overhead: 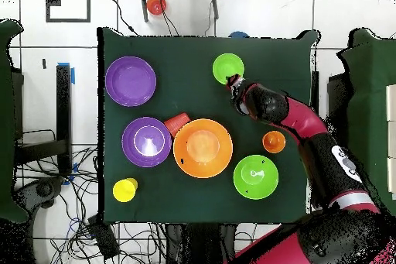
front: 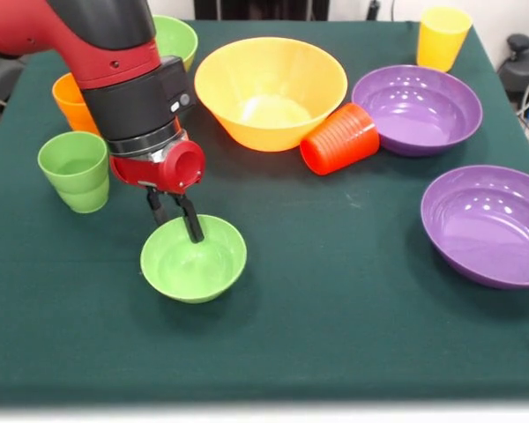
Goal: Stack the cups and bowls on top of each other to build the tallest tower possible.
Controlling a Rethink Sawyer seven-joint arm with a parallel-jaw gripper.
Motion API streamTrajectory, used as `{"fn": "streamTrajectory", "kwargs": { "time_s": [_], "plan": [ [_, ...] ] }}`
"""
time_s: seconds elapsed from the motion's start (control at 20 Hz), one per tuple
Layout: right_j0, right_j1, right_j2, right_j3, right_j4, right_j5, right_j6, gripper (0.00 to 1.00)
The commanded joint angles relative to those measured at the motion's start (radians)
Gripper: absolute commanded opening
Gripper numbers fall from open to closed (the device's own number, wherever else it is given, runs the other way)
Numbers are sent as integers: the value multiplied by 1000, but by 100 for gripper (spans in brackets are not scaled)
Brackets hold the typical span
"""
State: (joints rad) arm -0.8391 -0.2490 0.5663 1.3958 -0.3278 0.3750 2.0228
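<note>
A: Tabletop (front: 335, 291) first, biggest thing down. What sits where?

B: Large orange-yellow bowl (front: 271, 90) stands toward the far edge, near its middle, upright and empty. Two purple bowls, one (front: 416, 108) just beside it toward the right edge, the other (front: 489, 225) nearer the front edge on the right. A medium light-green bowl (front: 173, 40) shows behind the arm at the far left corner. No blue bowl shows on the table in either view.

A: And the one in hand?

B: Small light-green bowl (front: 194, 258), left of centre, toward the front edge, well apart from everything else. The gripper (front: 176, 216) hangs over its far rim, one finger reaching inside, the other at the rim's outer side. The fingers stand a little apart; I cannot tell whether they pinch the wall yet.

A: Cups?

B: Red cup (front: 339, 138) lies on its side, touching or nearly touching the orange-yellow bowl. Yellow cup (front: 442, 37) stands at the far right corner, light-green cup (front: 74, 170) near the left edge, orange cup (front: 73, 101) behind it, half hidden by the arm.

A: So nothing is stacked. How to do this well?

B: My judgement: straddle the rim squarely, one finger either side, clamp firmly since the plastic looks slick, lift straight so it does not tip, then set it level
</note>
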Motion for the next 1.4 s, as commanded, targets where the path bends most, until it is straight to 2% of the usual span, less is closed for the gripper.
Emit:
{"fn": "streamTrajectory", "kwargs": {
  "time_s": [0.05, 0.35, 0.8, 1.15, 1.4],
  "plan": [
    [50, 9, -37, -43, -88, 39, -103, 100],
    [42, 17, -23, -49, -104, 32, -104, 100],
    [62, -36, -59, -20, -138, 30, -102, 100],
    [83, -48, -106, -38, -242, 14, -144, 100],
    [98, -57, -120, -53, -301, 15, -138, 100]
  ]
}}
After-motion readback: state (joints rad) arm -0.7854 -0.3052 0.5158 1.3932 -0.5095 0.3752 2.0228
